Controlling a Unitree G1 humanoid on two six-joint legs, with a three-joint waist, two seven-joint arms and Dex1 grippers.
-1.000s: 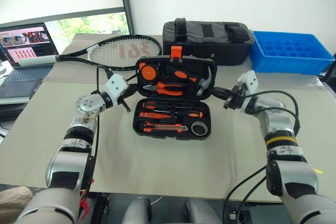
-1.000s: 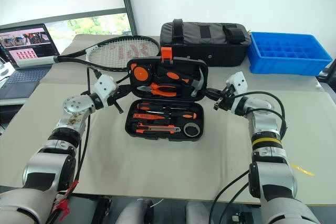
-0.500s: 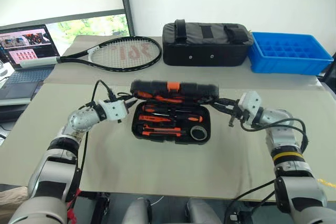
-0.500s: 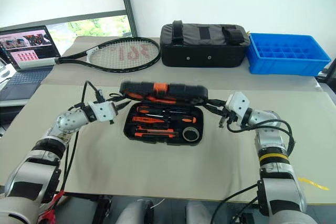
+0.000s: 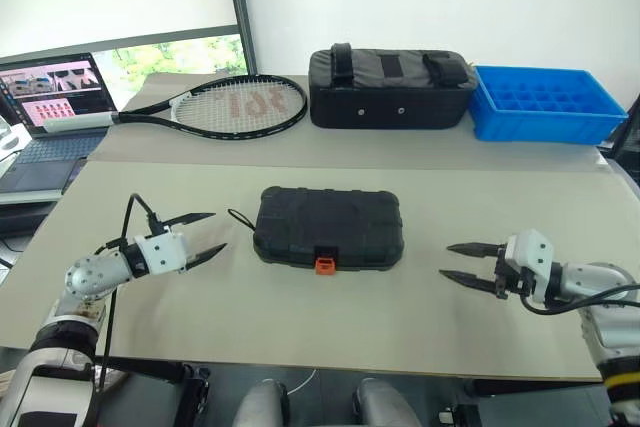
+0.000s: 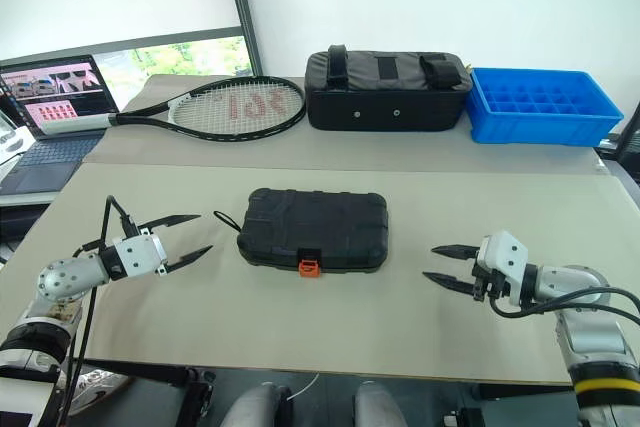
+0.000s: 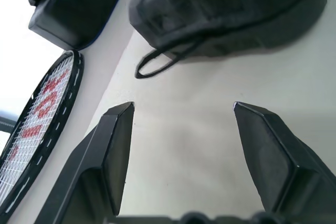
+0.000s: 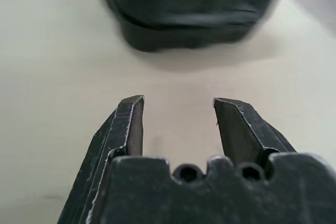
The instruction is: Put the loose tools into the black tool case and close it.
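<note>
Nearest: both arms now low over the front of the beige table (image 5: pixel 330 317), well apart from the case. A sec ago each gripper was up at a side of the open lid; half a sec ago they were beside the lid as it came down.

L gripper (image 5: pixel 200 235) sits just left of the case w/ fingers spread wide, nothing between them, tips aimed toward the case's left end. In the L wrist view the two black fingers (image 7: pixel 113 150) stand far apart over bare tabletop. Before, they looked pinched near the lid edge.

R gripper (image 5: pixel 460 262) hangs right of the case, clear gap between them, fingers parted and empty, pointing back toward the case. R wrist view shows the same: gap between the pads, table underneath, case blurred beyond.

Mid-table: black tool case (image 5: pixel 328 225) is now shut and lying flat, lid down on the base, orange latch (image 5: pixel 324 265) at the front edge facing the robot. A sec ago it was wide open w/ screwdrivers, knife and tape roll showing in the bottom half; now none of that is visible, all under the lid. Case spot on the table looks unchanged. A thin black cord loop (image 5: pixel 238 219) trails from its left end.

Far side, unchanged: tennis racket (image 5: pixel 225 105) at back left, laptop (image 5: pixel 50 97) at the far left edge, black fabric bag (image 5: pixel 392 87) behind the case, blue compartment tray (image 5: pixel 548 102) touching the bag's right side.
</note>
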